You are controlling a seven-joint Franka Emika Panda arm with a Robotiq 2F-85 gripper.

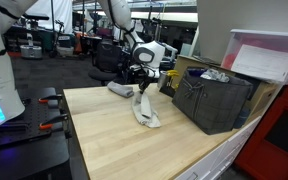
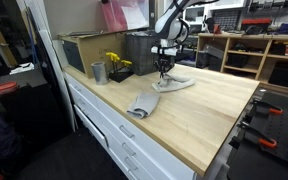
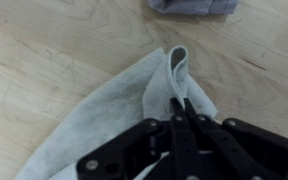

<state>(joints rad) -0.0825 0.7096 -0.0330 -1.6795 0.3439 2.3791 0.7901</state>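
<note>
The gripper (image 3: pixel 181 104) pinches a fold of the pale cloth (image 3: pixel 104 120) between its jaws on the table (image 3: pixel 44 50), so the grab looks done; lifting next needs a slow, steady pull.

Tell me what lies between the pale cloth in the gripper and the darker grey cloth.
Only bare tabletop: the wrist view shows plain wood between the pale cloth, pinched by the gripper, and the grey cloth.

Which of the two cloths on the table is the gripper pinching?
The pale cloth: the shut gripper pinches its raised fold. The darker grey cloth lies apart on the table, untouched.
</note>
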